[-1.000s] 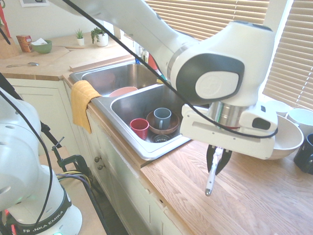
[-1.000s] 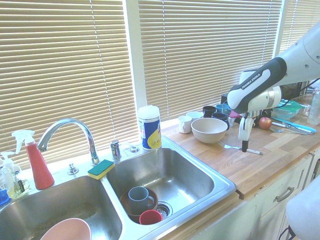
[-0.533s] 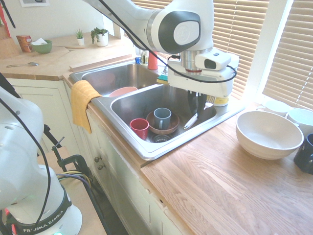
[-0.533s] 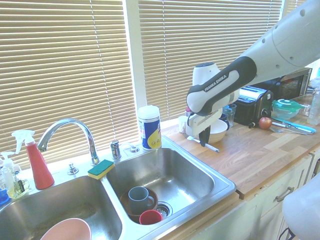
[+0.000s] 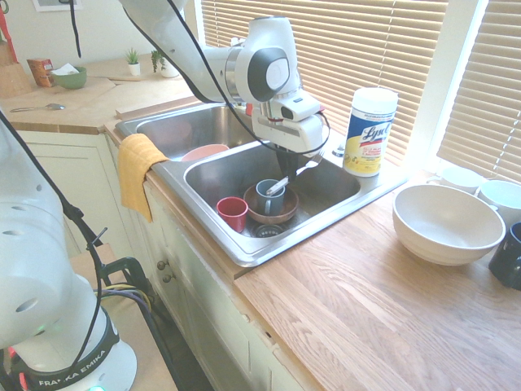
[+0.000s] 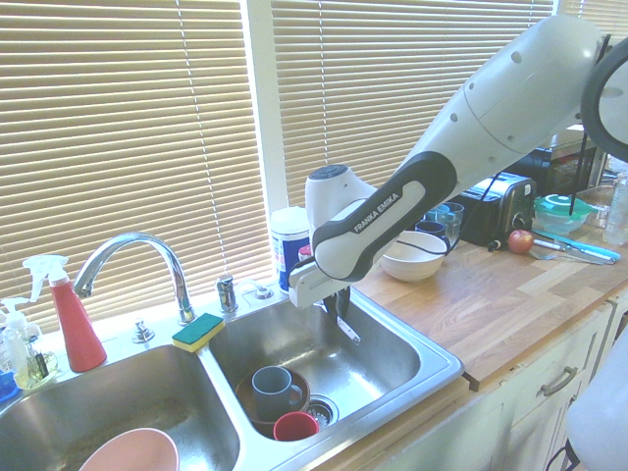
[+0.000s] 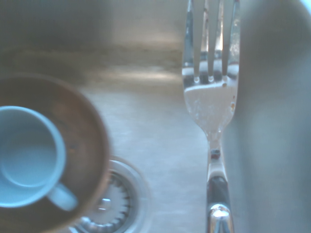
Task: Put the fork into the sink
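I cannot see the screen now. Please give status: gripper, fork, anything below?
Gripper shut on fork, over the sink's basin. Fork in the air, not released. Below: grey mug in brown bowl, red cup.

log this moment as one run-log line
phase: carry | claw: shut on fork | position: above sink basin holding mug | fork: not released

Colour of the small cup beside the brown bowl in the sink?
Red, clearest in the first exterior view.
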Tool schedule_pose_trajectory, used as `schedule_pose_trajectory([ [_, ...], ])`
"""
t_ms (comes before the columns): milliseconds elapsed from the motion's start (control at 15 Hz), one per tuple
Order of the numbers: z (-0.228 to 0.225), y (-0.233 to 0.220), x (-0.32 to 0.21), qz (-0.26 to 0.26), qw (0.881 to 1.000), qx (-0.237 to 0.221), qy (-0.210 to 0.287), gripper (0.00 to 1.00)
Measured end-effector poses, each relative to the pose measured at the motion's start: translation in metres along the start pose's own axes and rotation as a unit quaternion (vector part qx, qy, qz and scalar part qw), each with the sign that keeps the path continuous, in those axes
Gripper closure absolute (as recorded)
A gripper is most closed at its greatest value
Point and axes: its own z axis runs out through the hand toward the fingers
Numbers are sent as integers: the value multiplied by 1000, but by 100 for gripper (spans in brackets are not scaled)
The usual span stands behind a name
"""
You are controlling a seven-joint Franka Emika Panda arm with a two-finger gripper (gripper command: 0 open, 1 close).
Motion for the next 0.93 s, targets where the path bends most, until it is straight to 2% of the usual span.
schedule_pose_trajectory([
  [333, 49, -26, -44, 7, 1000, -3, -11, 100],
  [933, 148, -17, -41, 29, 998, -36, -31, 100],
])
